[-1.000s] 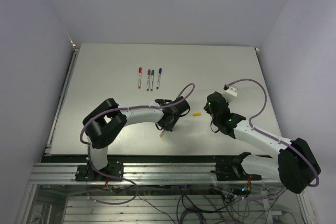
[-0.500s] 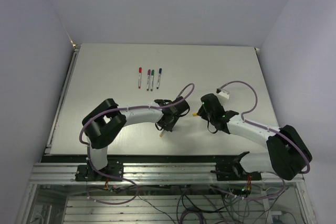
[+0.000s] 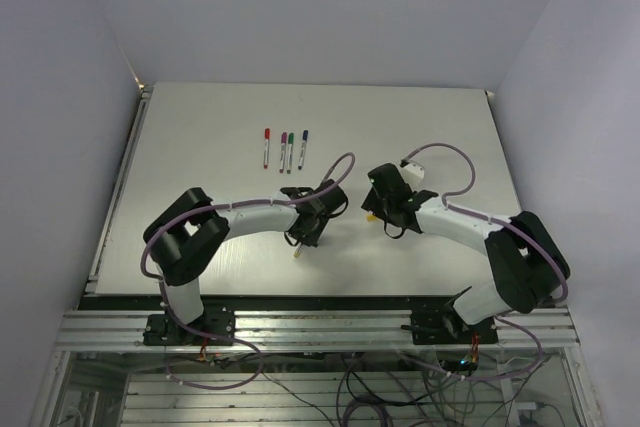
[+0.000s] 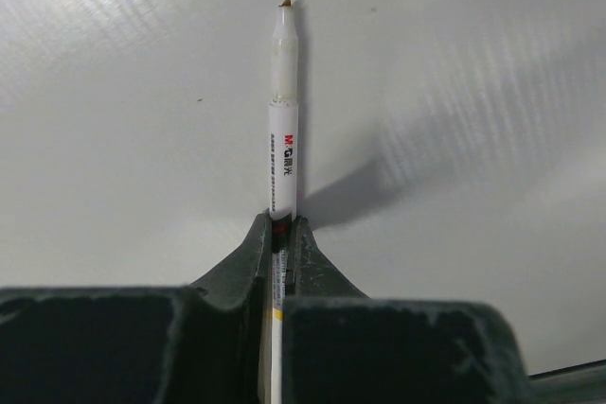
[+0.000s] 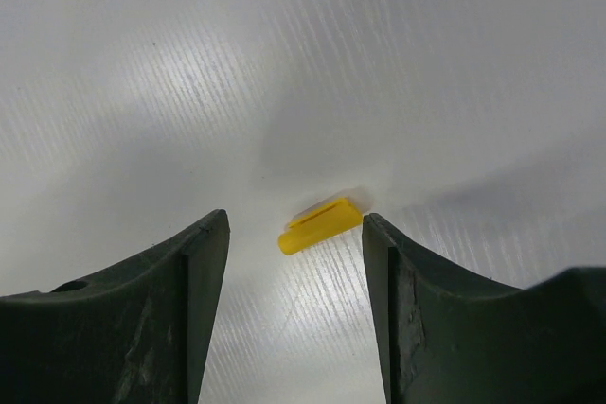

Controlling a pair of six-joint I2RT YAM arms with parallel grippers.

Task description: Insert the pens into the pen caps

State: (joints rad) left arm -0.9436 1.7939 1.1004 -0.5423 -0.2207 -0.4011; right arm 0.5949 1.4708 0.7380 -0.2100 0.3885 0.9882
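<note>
A small yellow pen cap [image 5: 320,225] lies on its side on the white table [image 3: 200,147], in the middle of the right wrist view. It sits between the dark fingers of the right gripper [image 5: 294,222], whose jaws stand wide apart on either side of it. Just left of that in the overhead view, the left gripper [image 4: 282,234] is clamped narrowly on a white-barrelled pen [image 4: 284,111]. The pen is uncapped, and its bare tip points to the top of the left wrist frame. Further off, upper left of centre in the overhead view, four capped pens [image 3: 283,151] lie side by side in a row.
</note>
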